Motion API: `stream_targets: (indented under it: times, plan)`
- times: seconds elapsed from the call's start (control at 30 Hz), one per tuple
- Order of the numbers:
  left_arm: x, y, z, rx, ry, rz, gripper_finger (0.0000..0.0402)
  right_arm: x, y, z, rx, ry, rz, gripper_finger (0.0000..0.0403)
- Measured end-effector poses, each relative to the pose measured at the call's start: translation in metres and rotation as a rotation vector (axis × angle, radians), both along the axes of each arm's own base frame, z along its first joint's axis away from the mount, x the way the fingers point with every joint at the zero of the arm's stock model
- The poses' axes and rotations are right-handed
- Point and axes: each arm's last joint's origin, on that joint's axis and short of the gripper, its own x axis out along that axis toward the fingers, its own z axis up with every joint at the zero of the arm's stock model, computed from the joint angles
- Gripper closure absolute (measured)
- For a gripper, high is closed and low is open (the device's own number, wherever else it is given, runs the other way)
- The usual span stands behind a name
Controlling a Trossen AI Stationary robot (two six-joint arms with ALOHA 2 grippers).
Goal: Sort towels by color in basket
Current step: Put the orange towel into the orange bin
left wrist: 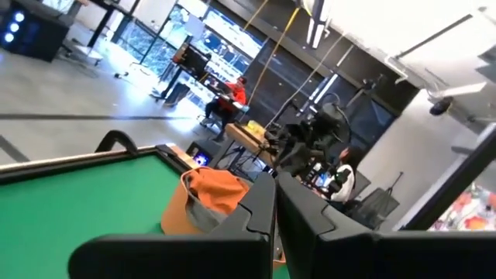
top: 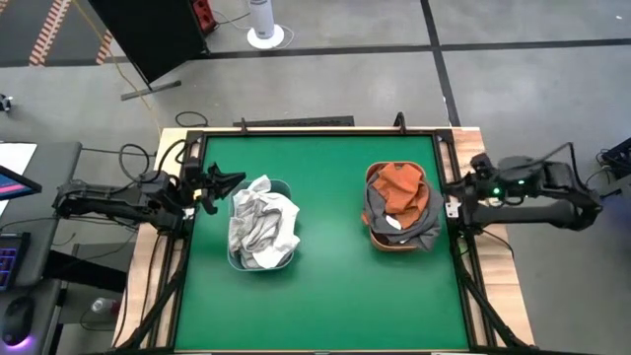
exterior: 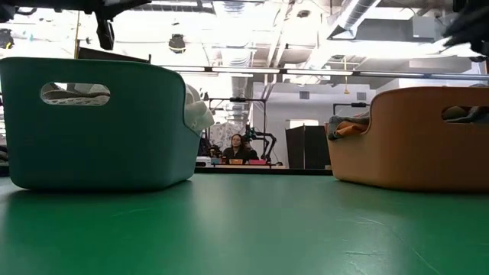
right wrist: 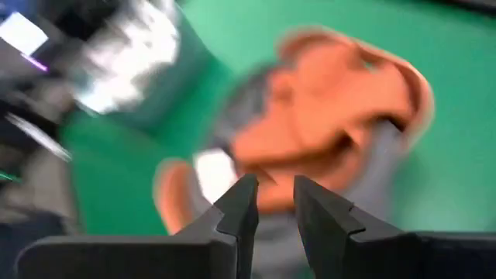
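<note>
Pale towels [top: 262,229] heaped in the teal plastic basket [top: 286,187], rust-orange and grey towels [top: 399,202] overhanging the orange basket [top: 376,240]; left tool [top: 223,183] clenched empty, right tool [top: 451,202] slightly parted, empty; draped edges may slip onto the green tabletop [top: 325,296].

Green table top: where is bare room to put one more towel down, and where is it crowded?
Bare green lies between the teal basket and the orange basket, and along the near edge of the table. Both baskets are crowded: white towels fill one, rust-orange and grey ones the other.
</note>
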Motion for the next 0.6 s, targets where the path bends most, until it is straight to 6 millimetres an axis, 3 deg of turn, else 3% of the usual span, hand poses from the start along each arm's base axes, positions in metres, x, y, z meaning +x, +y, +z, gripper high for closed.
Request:
stream_targets:
  times: [0.23,0.5,0.6]
  plan:
    - [0.000,0.000,0.000,-0.095,-0.035,-0.005,0.0393,0.007,0.000,-0.005,-0.031,0.505,0.105,0.0285]
    - [-0.001,0.001,0.001,-0.144,-0.064,0.010,0.0393,0.021,-0.001,-0.007,-0.047,0.572,0.150,0.0237]
    - [-0.001,0.001,0.002,-0.142,-0.071,0.011,0.0393,0.020,-0.001,-0.007,-0.111,0.593,0.241,0.0216]
